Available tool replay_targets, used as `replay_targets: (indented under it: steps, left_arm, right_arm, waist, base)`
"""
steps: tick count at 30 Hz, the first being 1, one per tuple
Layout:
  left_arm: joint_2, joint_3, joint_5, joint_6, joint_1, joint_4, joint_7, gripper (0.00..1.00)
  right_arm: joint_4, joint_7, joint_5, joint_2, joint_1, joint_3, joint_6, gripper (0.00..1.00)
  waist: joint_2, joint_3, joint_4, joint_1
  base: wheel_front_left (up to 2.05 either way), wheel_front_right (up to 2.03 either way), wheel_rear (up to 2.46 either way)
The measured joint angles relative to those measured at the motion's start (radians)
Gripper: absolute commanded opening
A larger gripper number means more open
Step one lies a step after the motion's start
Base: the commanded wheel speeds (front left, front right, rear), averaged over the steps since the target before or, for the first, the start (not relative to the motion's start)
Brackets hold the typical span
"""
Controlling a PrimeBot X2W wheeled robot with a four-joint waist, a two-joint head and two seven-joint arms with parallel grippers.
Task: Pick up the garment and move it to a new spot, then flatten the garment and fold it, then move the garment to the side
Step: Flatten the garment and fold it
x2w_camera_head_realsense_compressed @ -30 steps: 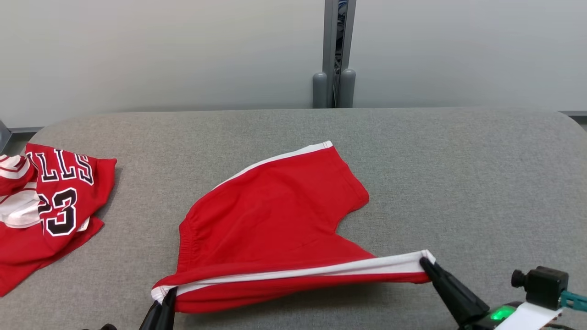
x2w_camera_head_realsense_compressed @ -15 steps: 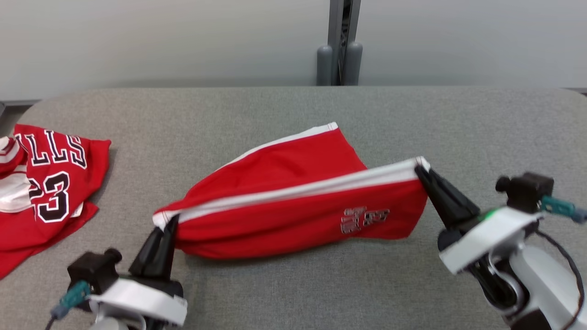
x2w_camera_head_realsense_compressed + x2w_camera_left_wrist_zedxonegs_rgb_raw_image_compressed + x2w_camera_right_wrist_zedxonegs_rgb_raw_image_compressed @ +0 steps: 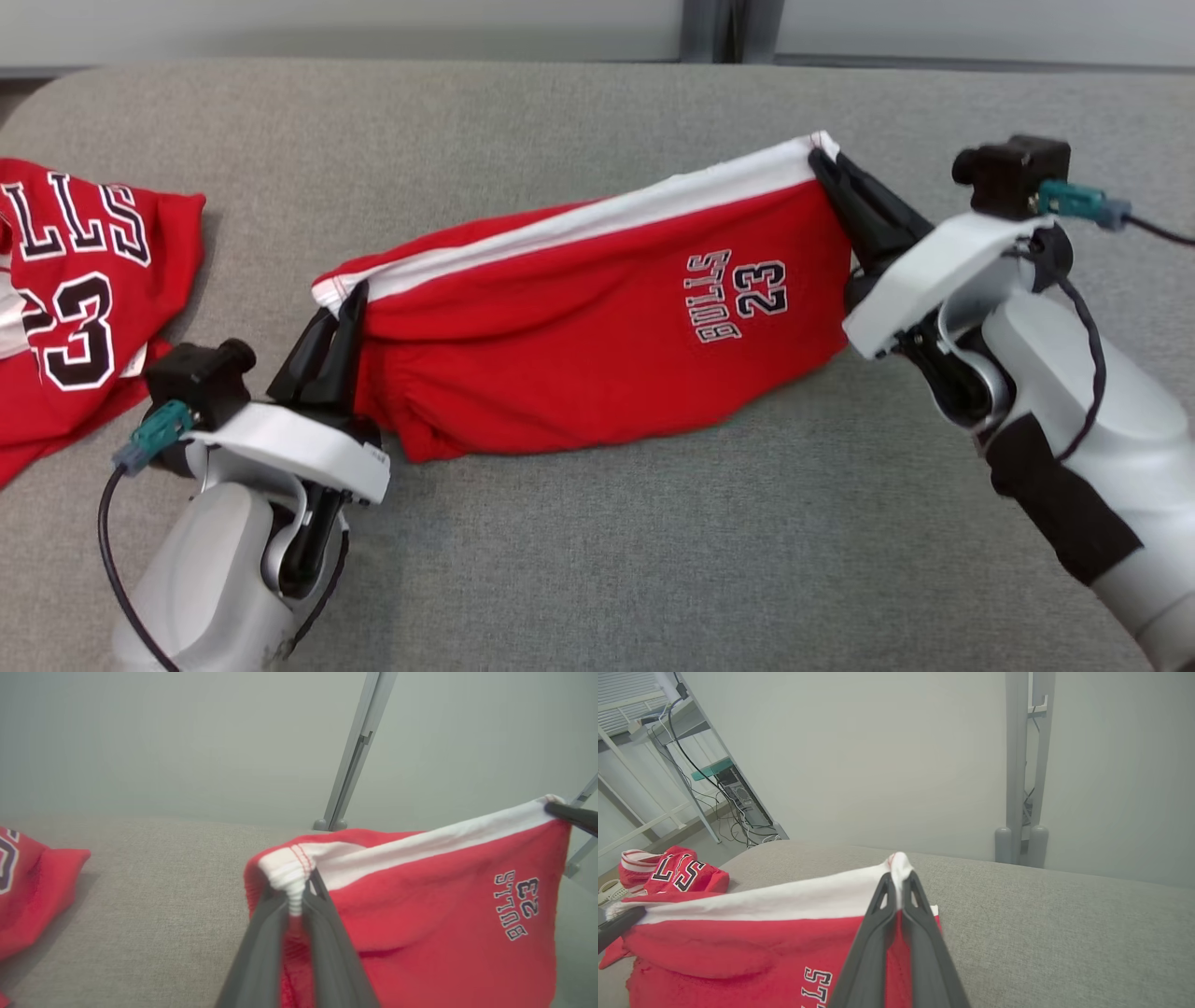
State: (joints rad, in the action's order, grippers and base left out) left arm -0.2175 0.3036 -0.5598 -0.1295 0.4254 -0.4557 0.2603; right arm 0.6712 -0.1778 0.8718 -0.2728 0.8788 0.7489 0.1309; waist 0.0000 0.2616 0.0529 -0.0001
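Two hands hold one pair of red shorts [image 3: 579, 327] stretched between them over a grey fabric surface [image 3: 653, 541]. The left hand [image 3: 347, 301] is closed on the white-trimmed corner at the waistband end. The left wrist view shows bunched white elastic pinched between its two dark fingers [image 3: 261, 947]. The right hand [image 3: 823, 161] is closed on the opposite corner of the white side stripe [image 3: 597, 219], at the leg-hem end. In the right wrist view a small tuft of white cloth stands up between its fingertips. The stripe runs taut from one hand to the other and, in the head view, climbs toward the right hand. Below the stripe the red cloth hangs in a fold, and its lower edge meets the surface. The print "BULLS 23" faces the robot, turned on its side, near the right hand. The shorts occupy the middle of the surface. A crumpled red jersey [image 3: 84, 280] with black-and-white lettering and the number 23 lies well apart, at the robot's left edge of the surface. A pale wall [image 3: 878, 756] with a grey upright post [image 3: 1020, 765] stands behind the surface.
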Motion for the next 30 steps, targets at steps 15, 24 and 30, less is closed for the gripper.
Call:
replay_targets:
  steps: [15, 24, 30]
  left_arm:
    - [0.016, 0.086, -0.052, 0.0, 0.142, -0.128, 0.0, 0.0]
    - [0.021, 0.101, -0.049, 0.0, 0.166, -0.14, 0.0, 0.0]
    - [0.026, 0.107, -0.035, 0.0, 0.18, -0.155, 0.0, 1.0]
  right_arm:
    - [0.326, -0.052, 0.026, 0.085, 0.21, 0.162, 0.0, 0.0]
    - [0.417, -0.078, 0.027, 0.109, 0.257, 0.203, 0.0, 0.0]
    - [0.461, -0.08, 0.027, 0.129, 0.289, 0.218, 0.0, 1.0]
  waist:
    - [0.0, 0.113, 0.06, 0.0]
    - [0.0, 0.131, 0.066, 0.0]
    - [0.0, 0.144, 0.07, 0.0]
  base:
    - [0.0, 0.0, 0.0]
    - [0.0, 0.0, 0.0]
    - [0.0, 0.0, 0.0]
